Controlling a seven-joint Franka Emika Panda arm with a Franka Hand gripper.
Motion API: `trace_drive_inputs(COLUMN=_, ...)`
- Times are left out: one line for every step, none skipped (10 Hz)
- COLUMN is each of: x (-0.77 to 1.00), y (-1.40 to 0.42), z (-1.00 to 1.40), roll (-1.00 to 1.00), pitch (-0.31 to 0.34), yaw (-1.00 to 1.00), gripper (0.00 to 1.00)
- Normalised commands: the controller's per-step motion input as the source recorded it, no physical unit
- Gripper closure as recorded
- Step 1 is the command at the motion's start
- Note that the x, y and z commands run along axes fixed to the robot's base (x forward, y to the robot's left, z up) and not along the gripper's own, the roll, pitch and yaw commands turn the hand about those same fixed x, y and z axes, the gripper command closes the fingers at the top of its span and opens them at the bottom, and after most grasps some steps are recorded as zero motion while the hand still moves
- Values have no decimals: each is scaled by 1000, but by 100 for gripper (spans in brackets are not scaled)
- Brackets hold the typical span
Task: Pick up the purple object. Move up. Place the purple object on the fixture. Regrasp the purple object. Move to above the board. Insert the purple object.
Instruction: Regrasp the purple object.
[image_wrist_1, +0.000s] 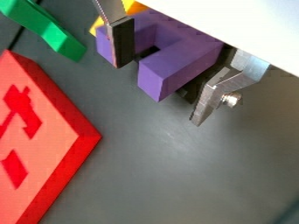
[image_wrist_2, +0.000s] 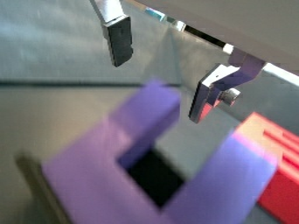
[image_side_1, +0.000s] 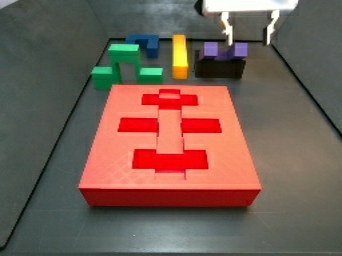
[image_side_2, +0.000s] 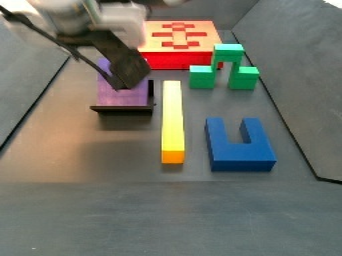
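The purple object (image_side_1: 221, 50), a U-shaped block, rests on the black fixture (image_side_1: 222, 70) behind the red board (image_side_1: 167, 175). It also shows in a side view (image_side_2: 123, 92) on the fixture (image_side_2: 123, 111). My gripper (image_side_1: 249, 38) hovers just above it, open and empty. In a wrist view the gripper (image_wrist_1: 159, 92) has a finger on either side of one arm of the purple object (image_wrist_1: 163, 66) without touching it. In a wrist view the purple object (image_wrist_2: 128, 149) lies below the spread fingers (image_wrist_2: 118, 44). The board shows in other views too (image_wrist_1: 35, 131) (image_wrist_2: 274, 171) (image_side_2: 181, 40).
A yellow bar (image_side_1: 179, 57) (image_side_2: 171, 120), a blue block (image_side_1: 144, 42) (image_side_2: 241, 142) and green blocks (image_side_1: 127, 52) (image_side_2: 221, 65) lie beside the fixture. A green block (image_wrist_1: 47, 31) shows in a wrist view. Dark walls bound the floor.
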Motion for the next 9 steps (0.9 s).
trace_drive_inputs(x=97, y=29, z=1000, roll=-320, pitch=-34, yaw=0, gripper=0)
trace_drive_inputs(x=0, y=-71, z=803, roll=0, pitch=-131, yaw=-140, gripper=0)
trace_drive_inputs(x=-9, y=-94, z=860, roll=183, pitch=-20, yaw=0, gripper=0)
trace_drive_inputs(x=-46, y=-209, z=654, roll=626, pitch=0, yaw=-17, gripper=0)
trace_drive_inputs(x=-14, y=-146, z=814, roll=789, pitch=183, yaw=-74, gripper=0)
trace_drive_inputs(x=-80, y=-140, z=703, roll=871, pitch=166, yaw=-9, gripper=0)
trace_drive_inputs(x=-300, y=-251, z=443, roll=1000, pitch=0, yaw=0, gripper=0)
trace_drive_inputs(x=-314, y=-343, z=80, roll=1000, pitch=26, yaw=0, gripper=0)
trace_drive_inputs(x=-317, y=-343, z=80, roll=1000, pitch=43, yaw=0, gripper=0)
